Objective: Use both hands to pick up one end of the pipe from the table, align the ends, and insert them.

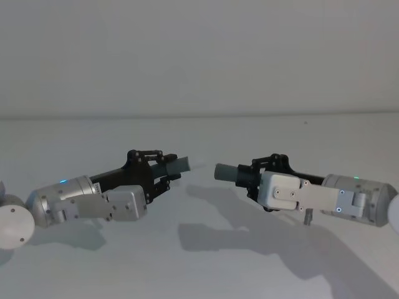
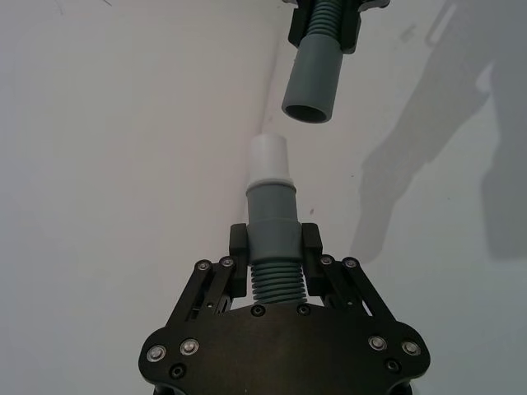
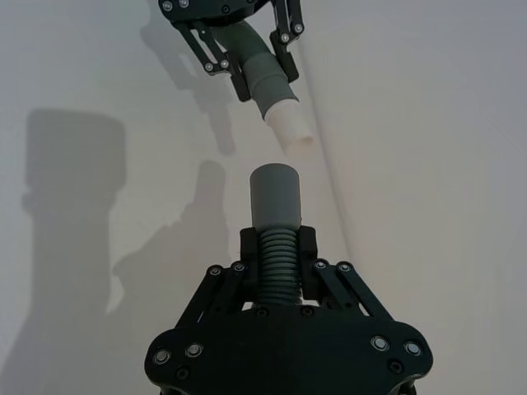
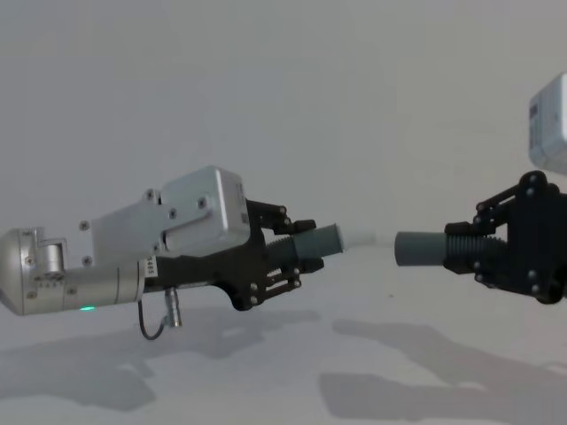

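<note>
Both pipe pieces hang above the white table. My left gripper is shut on the smooth part of one grey piece, whose white narrower end points toward the other arm. My right gripper is shut on the ribbed part of the second grey piece, and its open round mouth faces the white end. A short gap separates the two ends. In the left wrist view the mouth sits slightly to one side of the white end's axis. From the chest, both pieces look nearly level.
The table around and under the arms is plain white, with only the arms' shadows on it. A pale wall rises behind the table's far edge.
</note>
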Available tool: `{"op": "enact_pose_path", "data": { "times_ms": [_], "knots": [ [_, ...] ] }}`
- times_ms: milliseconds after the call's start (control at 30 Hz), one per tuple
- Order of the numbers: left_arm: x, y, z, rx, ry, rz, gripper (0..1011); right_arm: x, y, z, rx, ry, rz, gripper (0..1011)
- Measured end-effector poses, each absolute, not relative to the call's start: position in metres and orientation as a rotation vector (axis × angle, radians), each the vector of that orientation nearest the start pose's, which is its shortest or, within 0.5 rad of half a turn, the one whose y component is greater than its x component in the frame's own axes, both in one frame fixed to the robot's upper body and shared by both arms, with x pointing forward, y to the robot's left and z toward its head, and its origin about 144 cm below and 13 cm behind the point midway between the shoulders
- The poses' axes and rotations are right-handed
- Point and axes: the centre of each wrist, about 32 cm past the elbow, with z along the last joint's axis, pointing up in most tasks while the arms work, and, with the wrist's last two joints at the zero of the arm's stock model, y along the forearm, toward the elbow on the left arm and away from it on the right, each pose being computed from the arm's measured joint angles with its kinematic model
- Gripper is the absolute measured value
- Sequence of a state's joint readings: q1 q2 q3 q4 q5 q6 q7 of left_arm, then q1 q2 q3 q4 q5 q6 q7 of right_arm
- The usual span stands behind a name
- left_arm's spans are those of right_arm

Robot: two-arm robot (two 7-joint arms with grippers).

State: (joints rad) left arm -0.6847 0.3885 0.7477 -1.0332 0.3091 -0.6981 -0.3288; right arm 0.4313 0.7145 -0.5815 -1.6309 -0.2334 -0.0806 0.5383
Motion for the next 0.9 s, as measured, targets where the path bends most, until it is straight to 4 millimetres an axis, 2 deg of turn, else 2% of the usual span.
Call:
{"op": "enact_pose_path", "data": {
  "times_ms": [900],
  "knots": [
    [0.601,0.222,1.188,0.289,-1.030,0.379,348,0.533,-0.266,1.268,-0.691,-0.845,-0.452,249]
  ]
}}
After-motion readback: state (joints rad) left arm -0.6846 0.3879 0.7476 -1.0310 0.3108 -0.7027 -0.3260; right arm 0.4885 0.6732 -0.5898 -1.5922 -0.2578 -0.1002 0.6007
